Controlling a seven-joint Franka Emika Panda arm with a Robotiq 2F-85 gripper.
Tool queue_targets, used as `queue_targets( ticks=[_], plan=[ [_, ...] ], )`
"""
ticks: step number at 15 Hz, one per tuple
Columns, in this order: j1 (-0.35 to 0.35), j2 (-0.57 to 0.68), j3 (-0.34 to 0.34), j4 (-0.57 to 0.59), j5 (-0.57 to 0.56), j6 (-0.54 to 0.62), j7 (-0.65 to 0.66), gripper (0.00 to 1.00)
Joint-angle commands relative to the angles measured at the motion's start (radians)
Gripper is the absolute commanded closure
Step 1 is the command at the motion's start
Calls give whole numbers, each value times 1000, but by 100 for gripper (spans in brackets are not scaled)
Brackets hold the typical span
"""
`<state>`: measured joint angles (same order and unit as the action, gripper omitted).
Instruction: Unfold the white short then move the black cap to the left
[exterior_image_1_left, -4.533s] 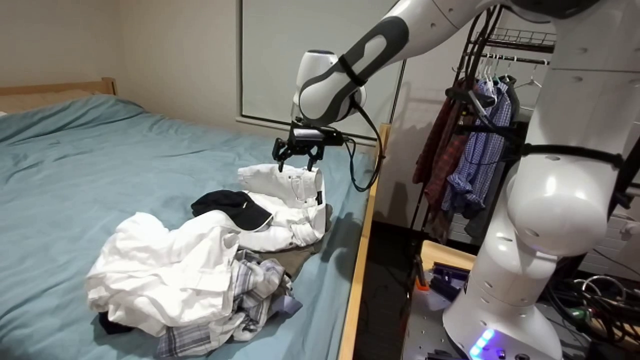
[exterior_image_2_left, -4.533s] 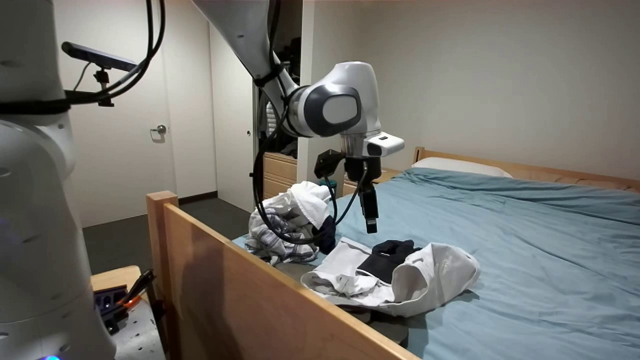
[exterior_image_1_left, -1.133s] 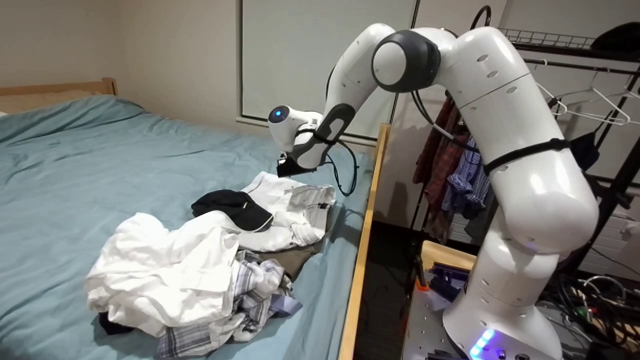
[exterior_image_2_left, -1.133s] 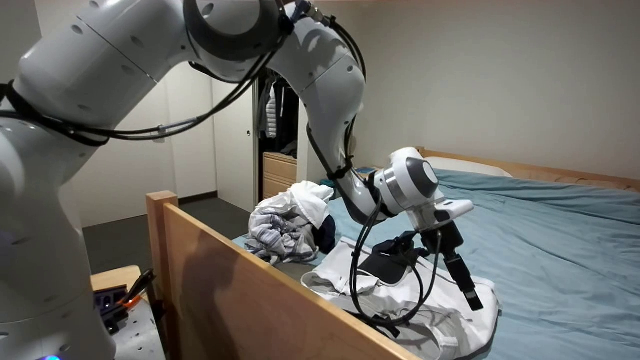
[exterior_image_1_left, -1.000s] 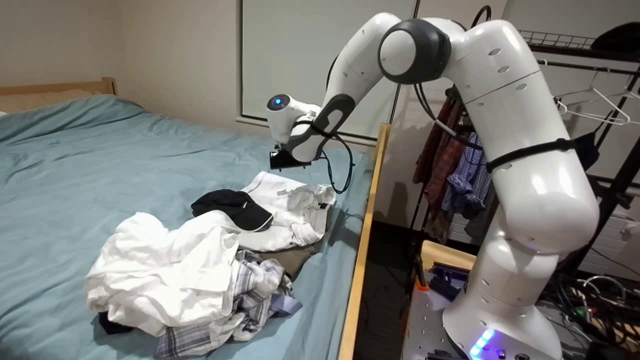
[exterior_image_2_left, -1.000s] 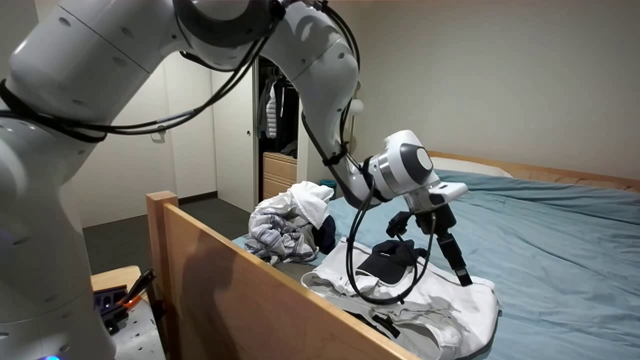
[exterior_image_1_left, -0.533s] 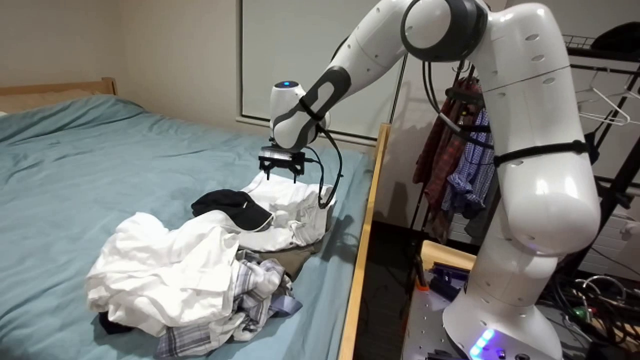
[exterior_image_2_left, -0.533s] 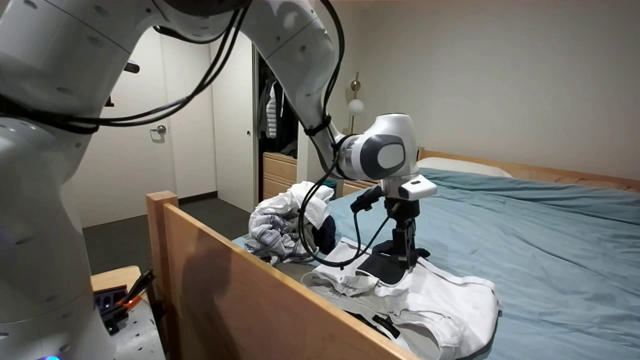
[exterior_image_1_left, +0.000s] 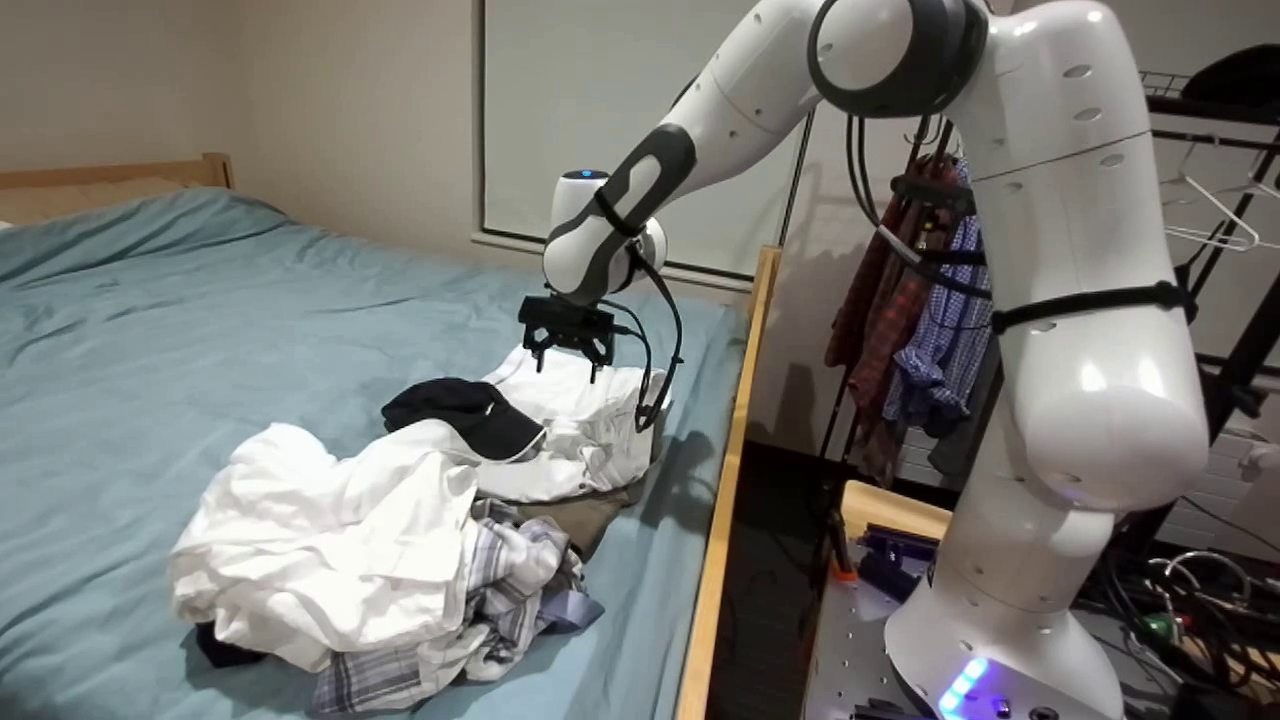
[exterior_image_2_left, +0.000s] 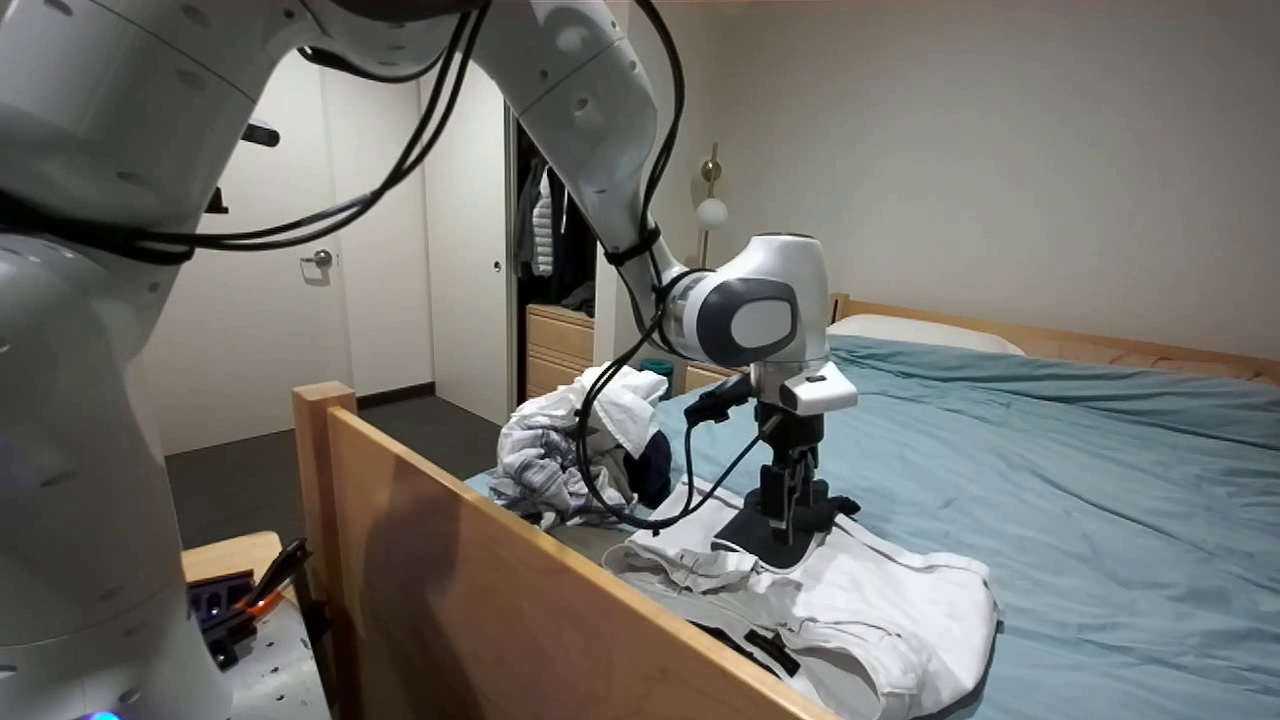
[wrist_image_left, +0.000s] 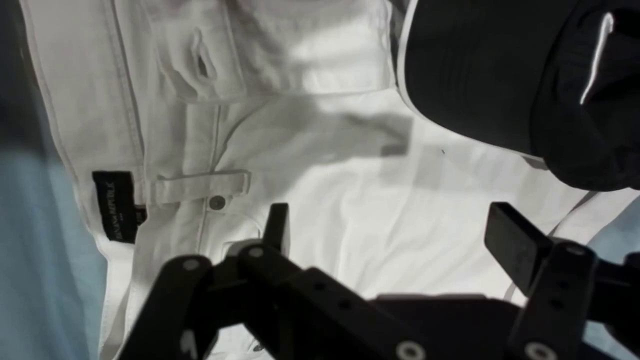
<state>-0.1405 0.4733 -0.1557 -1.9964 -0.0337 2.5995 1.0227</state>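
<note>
The white shorts (exterior_image_1_left: 600, 430) lie spread on the bed, also seen in an exterior view (exterior_image_2_left: 900, 600). Their waistband, with a black label, is at the left of the wrist view (wrist_image_left: 340, 200). The black cap (exterior_image_1_left: 465, 415) rests on the shorts, brim towards the waistband. It shows in an exterior view (exterior_image_2_left: 745, 530) and at the upper right of the wrist view (wrist_image_left: 480, 75). My gripper (exterior_image_1_left: 567, 372) points down above the shorts, beside the cap, and partly covers the cap in an exterior view (exterior_image_2_left: 785, 530). Its fingers are wide apart with nothing between them in the wrist view (wrist_image_left: 387, 225).
A pile of white and plaid clothes (exterior_image_1_left: 340, 540) lies beside the shorts. A dark garment (exterior_image_1_left: 580, 515) shows under the shorts. The wooden footboard (exterior_image_2_left: 480, 580) stands between the robot base and the clothes. The blue sheet (exterior_image_1_left: 200, 330) covers the bed.
The raised, folded side of the shorts has come down and lies flatter. My gripper has since turned downward, shifted towards the cap and lowered slightly. The cap has not visibly moved.
</note>
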Motion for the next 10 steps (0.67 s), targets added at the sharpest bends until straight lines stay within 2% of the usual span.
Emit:
queue_targets(
  ticks=[1, 5, 10],
  plan=[
    [22, 45, 18, 22, 144, -21, 13, 0],
    [56, 102, 13, 31, 248, -4, 79, 0],
    [47, 154, 44, 55, 360, 49, 61, 0]
  ],
)
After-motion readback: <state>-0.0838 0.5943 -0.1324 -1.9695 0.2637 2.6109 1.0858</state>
